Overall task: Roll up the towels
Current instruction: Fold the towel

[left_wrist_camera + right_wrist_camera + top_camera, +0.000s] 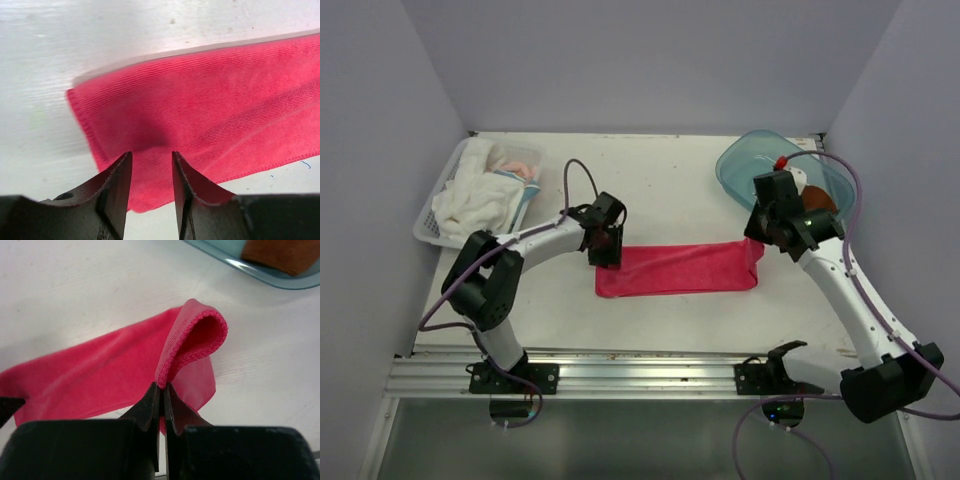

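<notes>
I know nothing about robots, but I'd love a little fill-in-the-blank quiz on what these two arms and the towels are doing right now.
1. The right gripper is ____ on the curled-up end of the pink-red towel.
2. The left gripper hangs over that towel's other end with its jaws ____.
3. The teal tub holds a second towel, coloured ____.
4. The white basket stands at the far ____ corner of the table.
Missing words: shut; open; rust-brown; left.
</notes>
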You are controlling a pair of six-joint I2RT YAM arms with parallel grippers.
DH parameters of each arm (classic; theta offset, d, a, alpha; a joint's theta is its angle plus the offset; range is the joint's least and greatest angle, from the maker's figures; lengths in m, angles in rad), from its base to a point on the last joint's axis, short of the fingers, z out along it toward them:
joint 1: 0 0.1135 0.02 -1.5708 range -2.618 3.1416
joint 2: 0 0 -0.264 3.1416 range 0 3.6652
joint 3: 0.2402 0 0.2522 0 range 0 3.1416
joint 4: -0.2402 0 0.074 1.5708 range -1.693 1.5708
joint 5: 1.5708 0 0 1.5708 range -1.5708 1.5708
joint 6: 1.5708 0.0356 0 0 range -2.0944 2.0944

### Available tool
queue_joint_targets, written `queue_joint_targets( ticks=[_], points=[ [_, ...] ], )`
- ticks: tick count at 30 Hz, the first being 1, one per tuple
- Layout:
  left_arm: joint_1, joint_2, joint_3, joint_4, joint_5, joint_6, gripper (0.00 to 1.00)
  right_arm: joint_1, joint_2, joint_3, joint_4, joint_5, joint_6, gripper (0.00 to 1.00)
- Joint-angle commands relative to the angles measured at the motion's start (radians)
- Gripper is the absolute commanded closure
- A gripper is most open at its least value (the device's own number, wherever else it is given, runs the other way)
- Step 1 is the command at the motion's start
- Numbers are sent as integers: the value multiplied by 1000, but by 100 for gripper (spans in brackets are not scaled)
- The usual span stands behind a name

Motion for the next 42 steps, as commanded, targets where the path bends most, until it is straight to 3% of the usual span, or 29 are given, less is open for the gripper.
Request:
queue_joint_targets(
  ticks=[1, 10, 20, 28, 42],
  points=[
    [25, -93, 43, -85, -50, 22, 59, 104, 51, 62, -18, 40, 30, 100],
    [188, -193, -148, -11, -9, 7, 62, 354, 207, 147, 31, 65, 64, 100],
    [194, -112, -230, 118, 103, -24, 80, 524, 489, 328, 78, 7, 53, 100],
    [194, -92, -234, 135, 114, -21, 82, 581, 690, 466, 75, -36, 53, 100],
    [194, -84, -259, 161, 131, -22, 87, 622, 807, 566, 83, -85, 67, 100]
  ],
)
